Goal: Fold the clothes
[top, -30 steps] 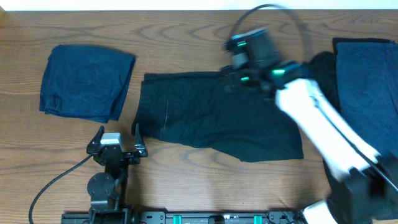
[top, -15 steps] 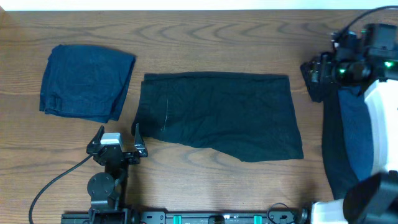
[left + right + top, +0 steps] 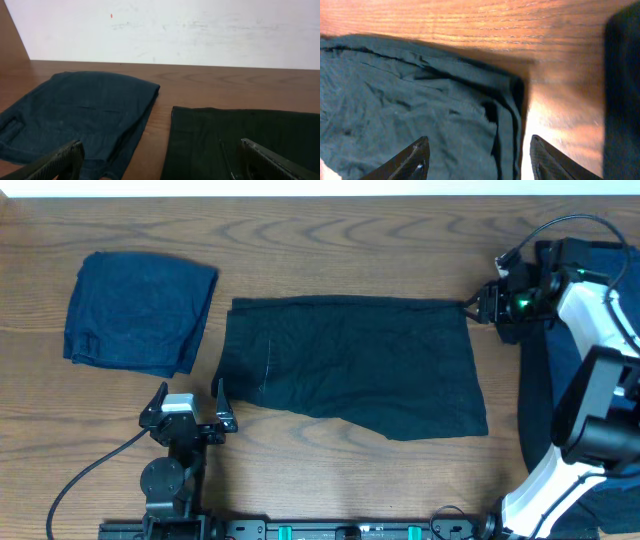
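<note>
A black garment (image 3: 350, 365) lies spread flat in the middle of the table. My right gripper (image 3: 481, 307) is at its far right corner, partly open. In the right wrist view the right gripper (image 3: 479, 145) hangs low over that rumpled, layered corner (image 3: 430, 95), with one finger (image 3: 415, 160) over the cloth and the other over bare wood. A folded navy garment (image 3: 140, 310) rests at the far left. My left gripper (image 3: 190, 412) stands open near the front edge, just off the black garment's near left corner. In its own view the left gripper (image 3: 160, 157) has nothing between its fingers.
A pile of navy and black clothes (image 3: 565, 400) lies at the right edge, partly under the right arm; its dark edge (image 3: 622, 90) shows beside the right gripper. The right arm's cable (image 3: 560, 225) loops over the far right. A white wall (image 3: 165, 30) runs along the table's back edge.
The right arm swung from above the black garment's top edge out to the far right, then came back left to the garment's far right corner. The left arm stayed still.
</note>
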`<control>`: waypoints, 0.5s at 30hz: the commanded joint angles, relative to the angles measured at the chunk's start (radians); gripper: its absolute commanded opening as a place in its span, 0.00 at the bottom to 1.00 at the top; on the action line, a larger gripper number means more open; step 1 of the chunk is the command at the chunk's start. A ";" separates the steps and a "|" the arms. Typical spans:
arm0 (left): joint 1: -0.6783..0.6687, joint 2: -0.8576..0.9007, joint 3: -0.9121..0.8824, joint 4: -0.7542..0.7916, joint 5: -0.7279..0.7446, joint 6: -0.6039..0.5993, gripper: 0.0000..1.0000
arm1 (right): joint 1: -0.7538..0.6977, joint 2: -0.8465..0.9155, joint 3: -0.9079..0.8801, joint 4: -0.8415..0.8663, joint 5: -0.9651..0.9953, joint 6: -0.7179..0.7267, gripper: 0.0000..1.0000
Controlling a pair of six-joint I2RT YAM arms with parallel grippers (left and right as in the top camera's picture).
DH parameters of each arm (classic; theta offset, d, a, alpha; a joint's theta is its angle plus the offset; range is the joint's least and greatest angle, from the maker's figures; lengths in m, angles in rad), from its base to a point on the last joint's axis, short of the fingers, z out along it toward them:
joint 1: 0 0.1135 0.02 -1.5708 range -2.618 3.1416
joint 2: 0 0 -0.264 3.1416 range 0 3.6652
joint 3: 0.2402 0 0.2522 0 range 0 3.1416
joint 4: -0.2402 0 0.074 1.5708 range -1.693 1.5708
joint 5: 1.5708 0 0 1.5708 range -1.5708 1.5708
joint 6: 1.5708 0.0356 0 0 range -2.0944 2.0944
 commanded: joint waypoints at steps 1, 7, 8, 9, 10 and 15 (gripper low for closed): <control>-0.004 -0.001 -0.016 -0.037 -0.012 0.006 0.98 | 0.019 0.016 0.000 0.026 -0.058 -0.036 0.62; -0.004 -0.001 -0.016 -0.037 -0.012 0.006 0.98 | 0.072 0.018 -0.001 0.069 -0.062 -0.048 0.62; -0.004 -0.001 -0.016 -0.037 -0.012 0.006 0.98 | 0.084 0.019 -0.001 0.074 -0.053 -0.057 0.63; -0.004 -0.001 -0.016 -0.037 -0.012 0.006 0.98 | 0.099 0.019 -0.001 0.078 -0.021 -0.060 0.64; -0.004 -0.001 -0.016 -0.037 -0.012 0.006 0.98 | 0.111 0.019 -0.001 0.084 0.023 -0.060 0.66; -0.004 -0.001 -0.016 -0.037 -0.012 0.006 0.98 | 0.173 0.019 -0.001 0.112 0.264 -0.092 0.69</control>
